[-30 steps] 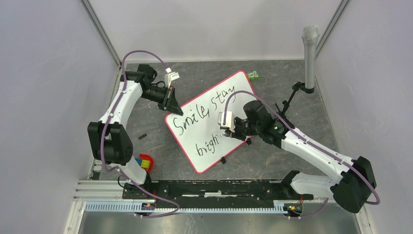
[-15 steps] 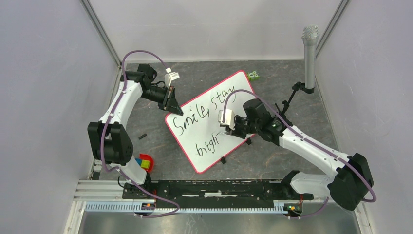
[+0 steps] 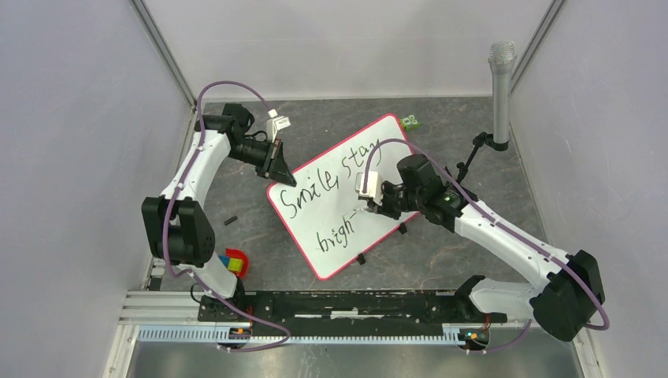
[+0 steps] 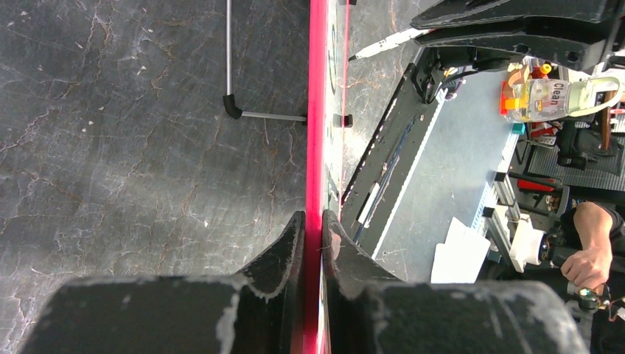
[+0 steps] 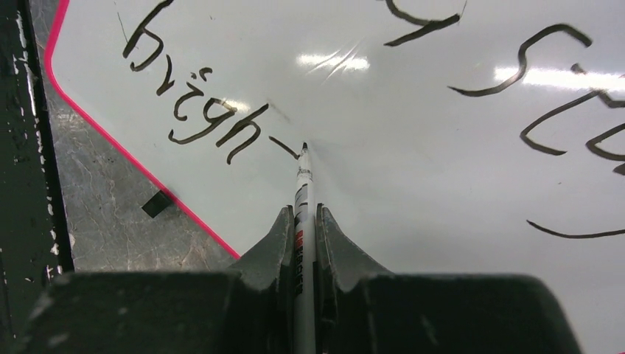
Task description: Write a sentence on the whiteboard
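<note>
pinches the whiteboard [image 4: 318, 110] by its thin red-pink frame in the left tool [image 4: 313, 221], jaws almost closed, both fingertips touching the edge. rests slanted on the dark marbled worktop [image 3: 473, 236], 1 corner caught in that tool, the rest stretching away ahead of it toward the right tool [image 5: 304, 214].

grips a white marker [image 5: 303, 184] in the right tool, jaws drawn in tight against the barrel, which runs straight out past the fingertips. holds the marker's black tip slightly off the white surface just ahead of the tool, at the end of a short stroke right after the "h".

reads "smile, stay" on 1 line and "brigh" on a 2nd, the sentence [image 3: 335, 189] in black script. puts "brigh" ahead and to the left of the right tool in its wrist view, "stay" ahead and to the right.

shows a grey microphone [image 3: 502, 87] upright beyond the right tool, well apart from it, and a small green object [image 3: 409, 121] just off the board's far corner. shows coloured blocks [image 3: 231, 262] well behind the left tool.
</note>
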`<action>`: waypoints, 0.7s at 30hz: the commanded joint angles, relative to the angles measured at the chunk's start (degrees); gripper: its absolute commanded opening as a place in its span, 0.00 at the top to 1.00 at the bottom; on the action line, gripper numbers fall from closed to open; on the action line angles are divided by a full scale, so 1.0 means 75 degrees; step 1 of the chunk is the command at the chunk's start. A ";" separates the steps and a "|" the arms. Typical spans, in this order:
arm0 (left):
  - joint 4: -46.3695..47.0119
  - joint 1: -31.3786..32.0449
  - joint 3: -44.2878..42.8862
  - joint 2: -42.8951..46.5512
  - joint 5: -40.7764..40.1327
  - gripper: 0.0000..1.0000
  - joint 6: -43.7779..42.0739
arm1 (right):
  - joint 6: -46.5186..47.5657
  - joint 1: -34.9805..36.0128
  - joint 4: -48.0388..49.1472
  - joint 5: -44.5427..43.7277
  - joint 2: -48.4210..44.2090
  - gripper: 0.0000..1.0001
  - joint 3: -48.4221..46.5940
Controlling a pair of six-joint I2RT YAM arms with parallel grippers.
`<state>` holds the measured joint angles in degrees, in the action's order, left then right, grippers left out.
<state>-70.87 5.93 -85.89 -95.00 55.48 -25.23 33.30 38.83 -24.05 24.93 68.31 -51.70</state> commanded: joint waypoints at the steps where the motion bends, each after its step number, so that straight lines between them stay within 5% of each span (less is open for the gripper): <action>1: 0.0297 0.0111 -0.0233 -0.0091 -0.0353 0.98 -0.0257 | -0.0093 -0.0044 0.0234 0.0363 0.0008 1.00 -0.0535; 21: 0.0297 0.0111 -0.0215 -0.0123 -0.0389 0.98 -0.0282 | -0.0037 -0.0033 0.0319 0.0234 -0.0208 1.00 0.0844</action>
<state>-70.83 5.98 -85.93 -95.09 55.33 -25.26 32.84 38.72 -21.52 27.03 68.10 -48.18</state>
